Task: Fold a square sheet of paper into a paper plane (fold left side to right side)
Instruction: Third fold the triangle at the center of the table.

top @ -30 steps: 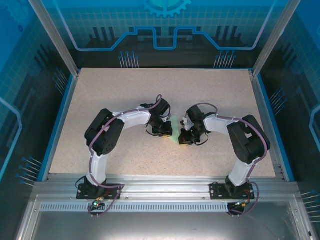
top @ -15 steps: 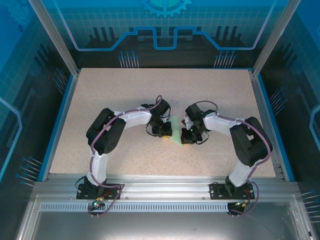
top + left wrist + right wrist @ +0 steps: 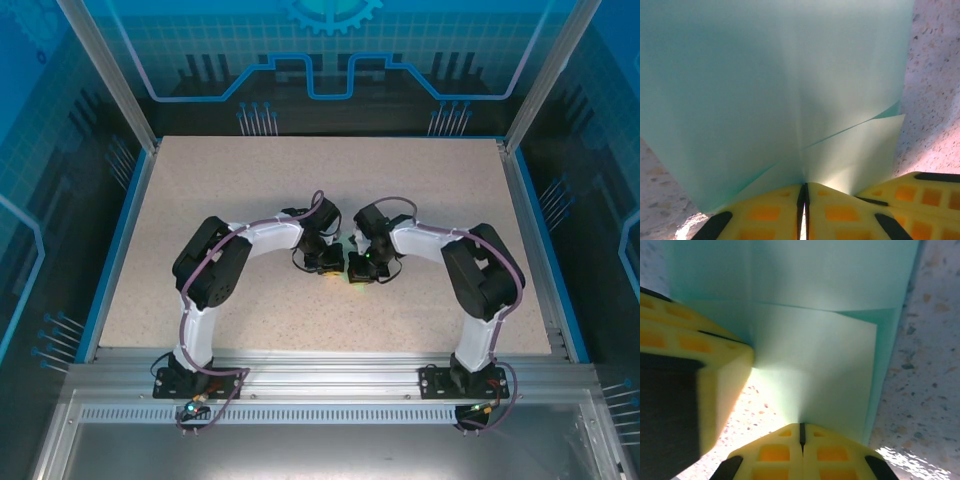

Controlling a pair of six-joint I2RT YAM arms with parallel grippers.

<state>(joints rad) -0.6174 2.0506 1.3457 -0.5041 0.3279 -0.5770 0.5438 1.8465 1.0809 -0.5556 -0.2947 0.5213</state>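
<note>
The square sheet of paper (image 3: 790, 85) is pale mint green, with creases and an overlapping flap. In the top view only slivers of the sheet of paper (image 3: 352, 240) peek out between the two wrists. My left gripper (image 3: 804, 186) is slightly open, the paper's crease running into its yellow fingertips. Opposite it, my right gripper (image 3: 801, 427) is shut, pinching a raised flap of the paper (image 3: 815, 355). Both grippers, left (image 3: 335, 267) and right (image 3: 358, 268), meet tip to tip at the table's middle. No finished paper plane is seen.
The speckled beige table (image 3: 250, 180) spreads around the arms, bounded by a blue rim (image 3: 120, 240) and a metal frame. The other gripper's yellow fingers (image 3: 690, 365) crowd the left of the right wrist view.
My right gripper has moved left toward the left gripper, covering most of the paper that showed between them. The left arm has barely moved.
</note>
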